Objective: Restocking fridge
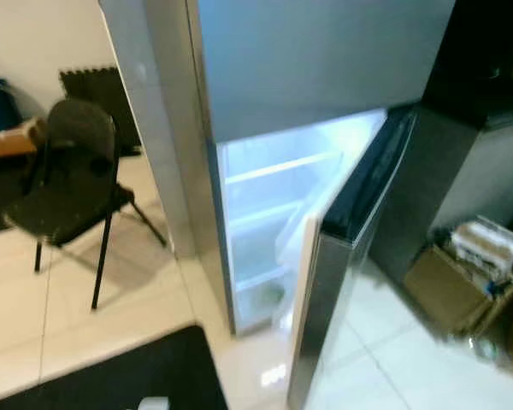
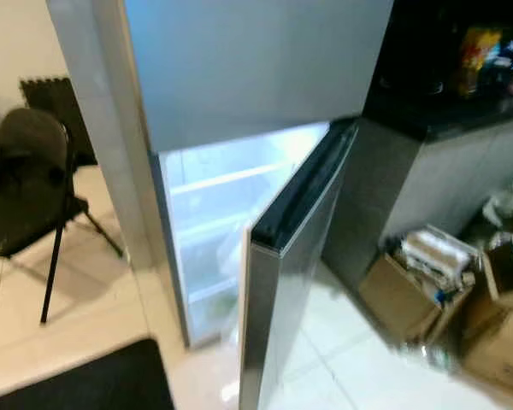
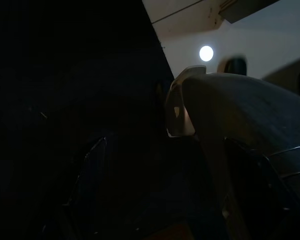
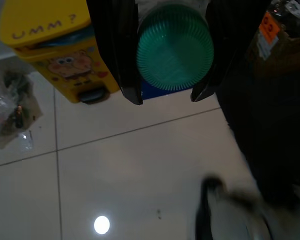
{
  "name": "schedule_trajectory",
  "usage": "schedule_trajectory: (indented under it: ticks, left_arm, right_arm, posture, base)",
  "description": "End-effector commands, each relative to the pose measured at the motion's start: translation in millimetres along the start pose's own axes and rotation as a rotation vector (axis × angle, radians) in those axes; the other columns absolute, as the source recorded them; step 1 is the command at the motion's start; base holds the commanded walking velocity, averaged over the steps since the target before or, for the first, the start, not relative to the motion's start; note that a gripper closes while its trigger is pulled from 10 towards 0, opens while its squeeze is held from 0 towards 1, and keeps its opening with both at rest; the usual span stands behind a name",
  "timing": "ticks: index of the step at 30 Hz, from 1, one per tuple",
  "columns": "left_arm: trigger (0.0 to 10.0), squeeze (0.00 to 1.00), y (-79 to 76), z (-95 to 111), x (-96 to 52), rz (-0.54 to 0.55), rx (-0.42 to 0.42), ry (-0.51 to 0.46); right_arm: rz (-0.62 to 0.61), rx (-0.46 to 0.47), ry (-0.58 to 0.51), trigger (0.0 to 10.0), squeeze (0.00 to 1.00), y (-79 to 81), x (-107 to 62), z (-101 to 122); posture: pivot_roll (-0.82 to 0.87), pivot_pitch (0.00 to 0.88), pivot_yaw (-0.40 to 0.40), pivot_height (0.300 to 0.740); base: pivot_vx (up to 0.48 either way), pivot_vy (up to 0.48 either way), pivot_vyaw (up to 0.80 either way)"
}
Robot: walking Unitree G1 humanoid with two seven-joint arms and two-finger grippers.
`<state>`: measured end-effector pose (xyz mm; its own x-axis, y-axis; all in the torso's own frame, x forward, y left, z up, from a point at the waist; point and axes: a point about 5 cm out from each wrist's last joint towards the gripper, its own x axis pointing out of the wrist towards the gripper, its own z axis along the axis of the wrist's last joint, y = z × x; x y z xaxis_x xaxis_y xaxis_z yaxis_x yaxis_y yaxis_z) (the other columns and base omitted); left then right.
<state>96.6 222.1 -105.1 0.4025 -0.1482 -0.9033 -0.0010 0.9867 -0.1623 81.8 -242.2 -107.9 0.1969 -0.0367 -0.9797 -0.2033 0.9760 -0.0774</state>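
The fridge [image 1: 308, 128] stood in front of the robot, and its lower door [image 2: 286, 282] was swung open toward the camera, so the lit shelves [image 1: 278, 166] could be reached. The shelves looked nearly bare; something small and blurred lay low inside, and I could not tell what it was. To the left of the fridge stood a black chair [image 1: 68, 184], and to the right of the fridge, on the floor, were cardboard boxes [image 2: 419, 295] with packed goods.

In the right wrist view, the right gripper [image 4: 166, 97] pinched a container with a green ribbed cap [image 4: 175, 47] between its two black fingers [image 4: 115, 50]. The cap pointed toward the camera, above the tiled floor [image 4: 140, 165], and a yellow bin [image 4: 55, 45] stood behind it. I judged that this item was held low at the robot's side, well apart from the fridge, only for carrying until it comes to a shelf.

The left wrist view was very dark, so I could not tell the state of the left jaws.
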Motion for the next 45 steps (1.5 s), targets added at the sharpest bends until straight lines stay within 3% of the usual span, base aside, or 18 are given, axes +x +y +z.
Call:
schedule_trajectory:
  ticks: [1,4,7,16,22,24,27,31,33,34,35,39,41,42,43,44,45]
  left_arm:
    - [10.0,0.0,-5.5,-1.1,1.9,-0.009,-0.011,-0.003]
    - [10.0,0.0,-3.5,1.6,1.6,0.002,-0.012,-0.019]
    - [10.0,0.0,6.8,18.1,0.2,0.055,-0.061,-0.092]
    - [10.0,0.0,9.8,25.0,0.0,0.085,-0.048,-0.115]
    - [10.0,0.0,13.0,49.9,-0.9,0.083,-0.113,-0.245]
    - [10.0,0.0,20.0,87.7,-6.9,0.067,-0.142,-0.417]
    - [10.0,0.0,29.1,118.4,-16.0,0.071,-0.17,-0.554]
    - [10.0,0.0,34.5,133.8,-21.9,0.076,-0.186,-0.62]
    - [10.0,0.0,41.4,166.2,-35.8,0.046,-0.199,-0.765]
    - [10.0,0.0,41.4,166.2,-35.8,0.046,-0.199,-0.765]
    - [10.0,0.0,40.3,186.0,-44.2,-0.005,-0.188,-0.853]
    - [10.0,0.0,19.9,218.4,-55.1,-0.239,-0.14,-0.993]
    - [10.0,0.0,14.2,225.7,-58.2,-0.3,-0.123,-1.023]
    - [10.0,0.0,2.9,236.6,-63.2,-0.397,-0.064,-1.054]
    - [10.0,0.0,2.9,236.6,-63.2,-0.397,-0.064,-1.054]
    - [5.6,0.0,-5.6,243.7,-66.9,-0.467,-0.02,-1.073]
    - [5.6,0.0,-5.6,243.7,-66.9,-0.467,-0.02,-1.073]
  right_arm:
    - [-0.014,-0.016,-0.022,10.0,0.0,-4.9,-0.8,8.1]
    - [-0.014,-0.015,-0.022,10.0,0.0,-5.0,-0.8,7.9]
    - [-0.015,-0.012,-0.022,10.0,0.0,-6.0,-1.1,7.1]
    - [-0.011,-0.01,-0.022,10.0,0.0,-5.3,-1.0,6.5]
    - [-0.008,-0.012,-0.018,10.0,0.0,-4.7,-0.9,5.4]
    - [-0.009,-0.012,-0.019,10.0,0.0,-5.0,-1.0,5.4]
    - [-0.011,-0.008,-0.021,10.0,0.0,-5.3,-1.0,5.6]
    - [-0.012,-0.006,-0.022,10.0,0.0,-5.4,-1.1,5.7]
    - [-0.011,-0.006,-0.021,10.0,0.0,-5.2,-1.0,5.3]
    - [-0.011,-0.006,-0.021,10.0,0.0,-5.2,-1.0,5.3]
    - [-0.01,-0.006,-0.02,10.0,0.0,-5.0,-1.0,5.0]
    - [-0.008,-0.007,-0.019,10.0,0.0,-4.5,-0.9,4.3]
    - [-0.009,-0.006,-0.019,10.0,0.0,-4.5,-0.9,4.1]
    - [-0.009,-0.006,-0.019,10.0,0.0,-4.5,-0.9,4.1]
    - [-0.009,-0.006,-0.019,10.0,0.0,-4.5,-0.9,4.1]
    - [-0.009,-0.006,-0.019,10.0,0.0,-4.5,-0.9,4.0]
    - [-0.009,-0.006,-0.019,10.0,0.0,-4.5,-0.9,4.0]
  posture:
    - [-0.07,0.0,-0.029,0.74]
    - [-0.07,0.0,-0.03,0.74]
    - [-0.07,0.0,-0.033,0.74]
    - [-0.07,0.0,-0.03,0.74]
    - [-0.07,0.0,-0.031,0.74]
    - [-0.07,0.0,-0.032,0.74]
    - [-0.07,0.0,-0.031,0.74]
    - [-0.07,0.0,-0.031,0.74]
    - [-0.08,0.0,-0.029,0.74]
    - [-0.08,0.0,-0.029,0.74]
    - [-0.08,0.0,-0.029,0.74]
    - [-0.07,0.0,-0.028,0.74]
    - [-0.08,0.0,-0.028,0.74]
    - [-0.08,0.0,-0.03,0.74]
    - [-0.08,0.0,-0.03,0.74]
    - [-0.08,0.0,-0.03,0.74]
    - [-0.08,0.0,-0.03,0.74]
  base:
    - [0.0,0.0,0.0]
    - [0.0,0.0,0.0]
    - [0.0,-0.094,0.0]
    - [0.0,-0.424,0.0]
    - [0.0,0.0,0.0]
    - [0.0,0.0,0.0]
    - [0.0,0.0,0.0]
    - [0.0,0.0,0.0]
    - [0.0,0.0,0.0]
    - [0.0,0.0,0.0]
    - [0.0,0.0,0.0]
    - [0.0,0.0,0.0]
    - [0.0,0.0,0.0]
    - [0.0,0.0,0.0]
    - [0.0,0.0,0.0]
    - [0.0,0.0,0.0]
    - [0.0,0.0,0.0]
